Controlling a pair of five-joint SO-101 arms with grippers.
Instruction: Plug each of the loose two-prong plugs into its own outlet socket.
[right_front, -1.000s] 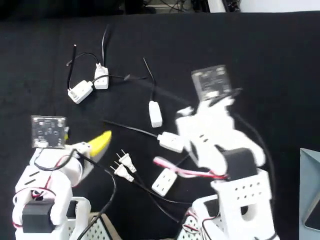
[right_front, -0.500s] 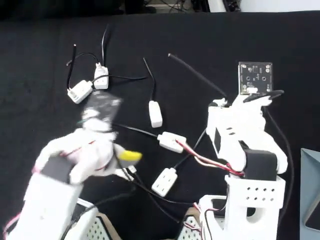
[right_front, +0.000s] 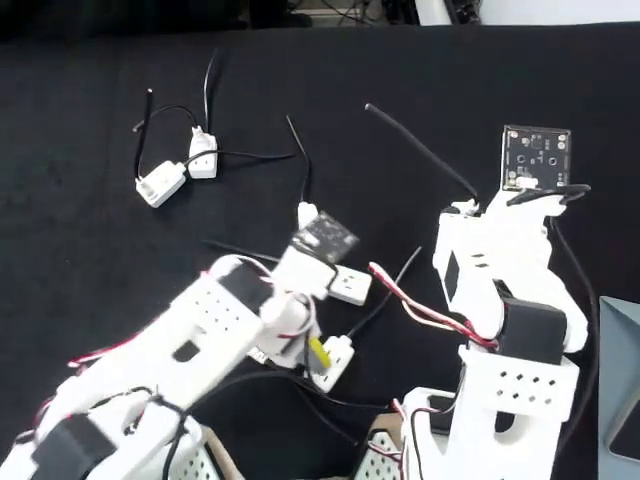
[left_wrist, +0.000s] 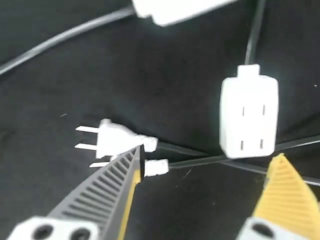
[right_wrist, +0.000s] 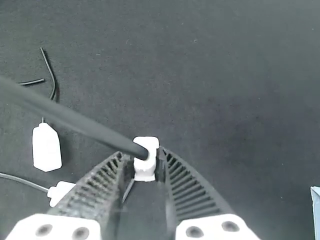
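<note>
Left hand (left_wrist: 209, 159) swung inward, spread wide from plug (left_wrist: 114, 140) to socket (left_wrist: 249, 116) edge

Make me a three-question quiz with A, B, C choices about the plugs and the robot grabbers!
1. Where are the two loose plugs?
A) lying on the black table by the left gripper
B) in a cup
C) hanging in the air

2. What colour is one finger of the left gripper?
A) red
B) blue
C) yellow

3. What is the right gripper doing?
A) spread wide open
B) shut on a white cord-end piece
C) holding a ball

Answers:
1 A: both plugs lie flat on the table beside the grey finger, prongs bare.
2 C: the finger across from the grey one is yellow.
3 B: both fingers press on the white piece, and its black cord sticks out.
</note>
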